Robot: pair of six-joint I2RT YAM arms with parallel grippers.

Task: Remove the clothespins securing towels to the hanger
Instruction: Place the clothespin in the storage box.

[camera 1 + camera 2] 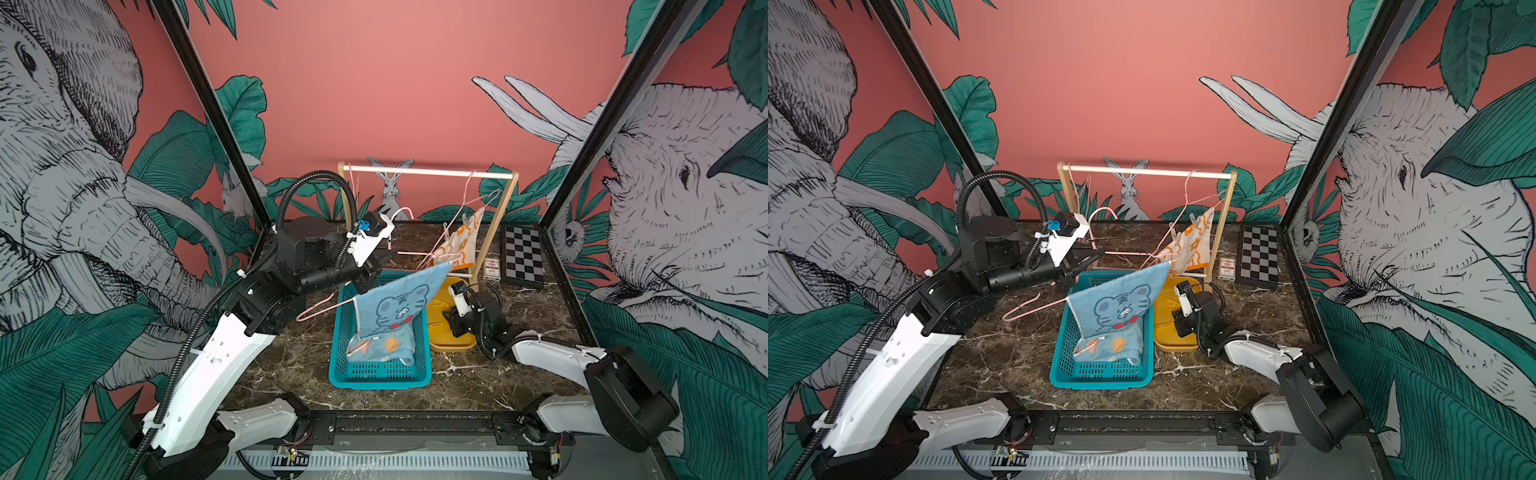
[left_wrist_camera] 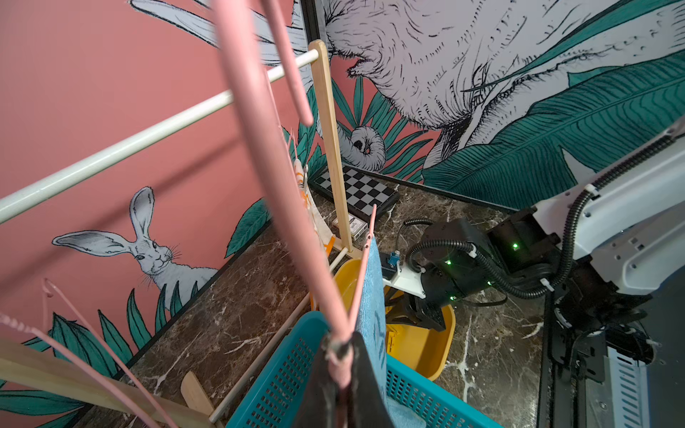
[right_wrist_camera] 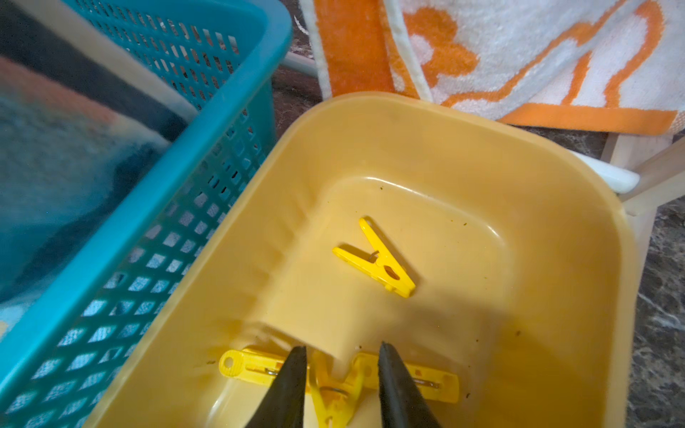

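Note:
My left gripper is shut on the pink hanger and holds it above the teal basket. The blue tiger towel hangs from that hanger, its lower edge inside the basket. A light blue towel lies crumpled in the basket. The cream and orange towel hangs on another hanger at the rack. My right gripper is open, low inside the yellow tray. One yellow clothespin lies on the tray floor. Several more clothespins lie under and beside my right fingers.
A wooden rack with a white rail stands at the back, with a bare pink hanger at its left end. A chessboard and a small card box sit at the back right. The basket and tray stand side by side.

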